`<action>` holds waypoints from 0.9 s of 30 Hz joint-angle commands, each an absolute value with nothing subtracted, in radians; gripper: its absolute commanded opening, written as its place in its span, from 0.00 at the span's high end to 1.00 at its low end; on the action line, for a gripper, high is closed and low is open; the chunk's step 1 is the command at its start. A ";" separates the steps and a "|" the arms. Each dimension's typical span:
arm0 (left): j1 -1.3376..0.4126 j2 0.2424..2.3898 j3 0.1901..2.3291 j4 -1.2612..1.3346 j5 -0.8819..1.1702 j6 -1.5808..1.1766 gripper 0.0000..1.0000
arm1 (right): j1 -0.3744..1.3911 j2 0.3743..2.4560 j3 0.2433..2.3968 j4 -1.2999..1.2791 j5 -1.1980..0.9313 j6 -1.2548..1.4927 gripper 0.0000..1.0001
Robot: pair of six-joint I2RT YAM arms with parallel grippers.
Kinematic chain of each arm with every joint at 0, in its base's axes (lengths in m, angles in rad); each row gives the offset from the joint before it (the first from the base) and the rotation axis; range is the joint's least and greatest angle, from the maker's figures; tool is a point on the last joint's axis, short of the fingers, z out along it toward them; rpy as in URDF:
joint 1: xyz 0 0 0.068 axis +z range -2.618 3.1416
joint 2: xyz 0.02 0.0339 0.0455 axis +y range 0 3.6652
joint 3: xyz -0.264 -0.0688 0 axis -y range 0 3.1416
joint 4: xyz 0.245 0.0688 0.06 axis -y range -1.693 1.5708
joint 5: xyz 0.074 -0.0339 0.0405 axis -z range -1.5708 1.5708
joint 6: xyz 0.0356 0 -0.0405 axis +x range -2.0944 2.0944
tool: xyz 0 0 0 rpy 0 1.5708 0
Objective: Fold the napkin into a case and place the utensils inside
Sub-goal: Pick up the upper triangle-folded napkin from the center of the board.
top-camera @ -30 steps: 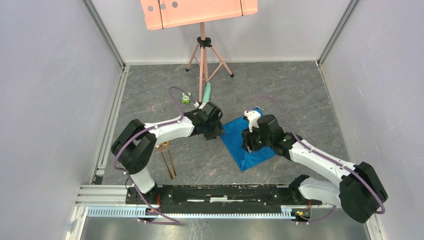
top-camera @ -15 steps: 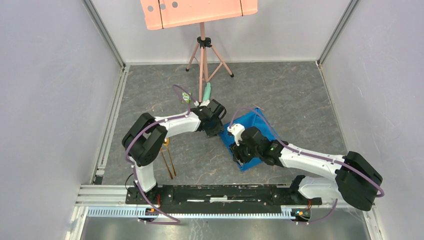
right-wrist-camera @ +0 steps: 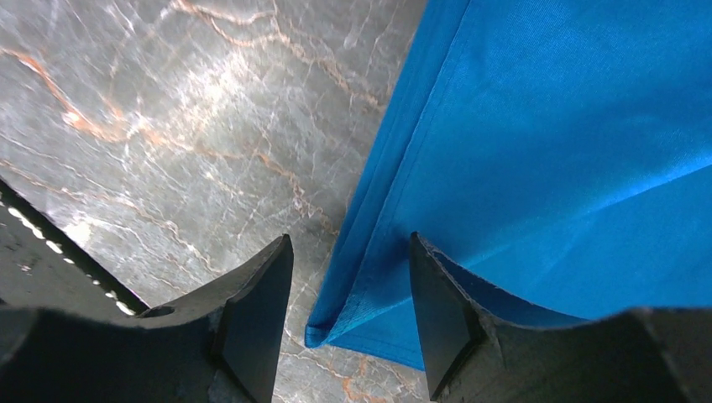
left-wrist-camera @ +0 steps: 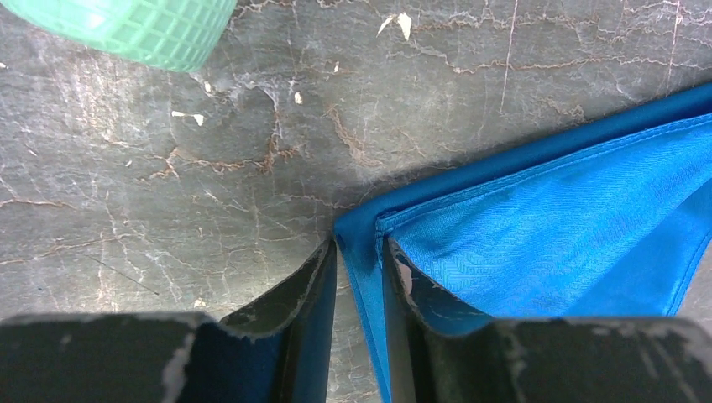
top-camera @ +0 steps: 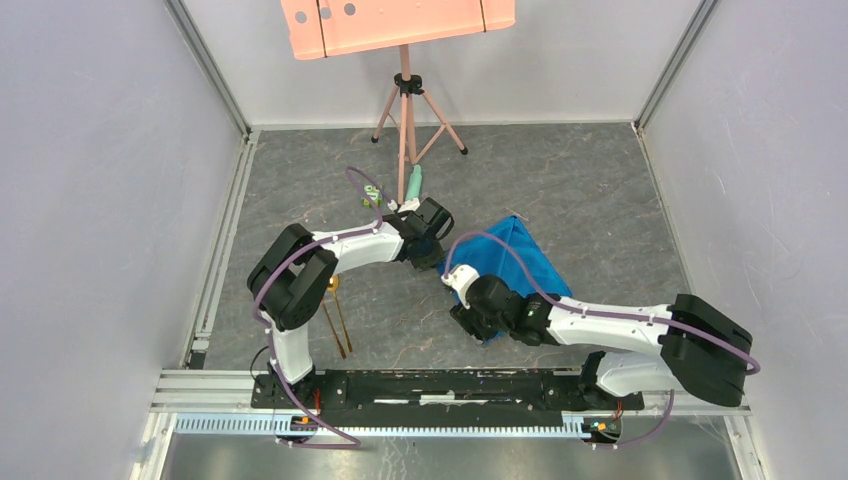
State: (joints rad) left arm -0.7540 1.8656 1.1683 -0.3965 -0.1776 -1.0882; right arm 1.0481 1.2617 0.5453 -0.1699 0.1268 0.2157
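Plainly the napkin (top-camera: 522,264) is soft, light and limp, a bright blue cloth lying near the middle of the table (top-camera: 600,180) between the two arms, already doubled over, since the left wrist view shows two hemmed layers meeting at one corner. The left claw (left-wrist-camera: 358,248) is still closing around that corner, with the hem running up between its fingers, so it can act as an anchor on the far-left side of the cloth. The right claw (right-wrist-camera: 348,243) has its fingers apart and straddles the near corner and its folded edge without gripping it; the cloth lies between them, partly draped against one finger. From above, the far part of the cloth looks raised or rumpled rather than flat. Cloth like this will sag, crease and slide on the smooth stone-patterned surface, so it is best taken at corners and hems, both layers together, and moved low and slowly to keep the fold square. The case is not yet formed, I judge. The utensils (top-camera: 336,318), thin, gold and stiff, lie side by side well to the left, beside the left arm, apart from the cloth.
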 commanded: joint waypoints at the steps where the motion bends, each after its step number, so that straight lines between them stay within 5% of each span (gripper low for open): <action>1: -0.747 1.900 1.174 -0.407 -0.210 -1.116 0.67 | 1.115 1.282 0.604 -0.230 0.280 0.235 0.41; 13: -0.745 1.901 1.174 -0.396 -0.201 -1.092 0.69 | 1.183 1.301 0.542 -0.221 0.369 0.302 0.46; 17: -0.746 1.896 1.173 -0.390 -0.200 -1.069 0.67 | 1.183 1.317 0.508 -0.204 0.408 0.337 0.54; 21: -0.746 1.871 1.158 -0.371 -0.192 -1.034 0.56 | 1.183 1.342 0.473 -0.190 0.443 0.358 0.64; 27: -0.734 1.720 1.038 -0.248 -0.109 -0.997 0.32 | 1.194 1.362 0.472 -0.197 0.499 0.362 0.98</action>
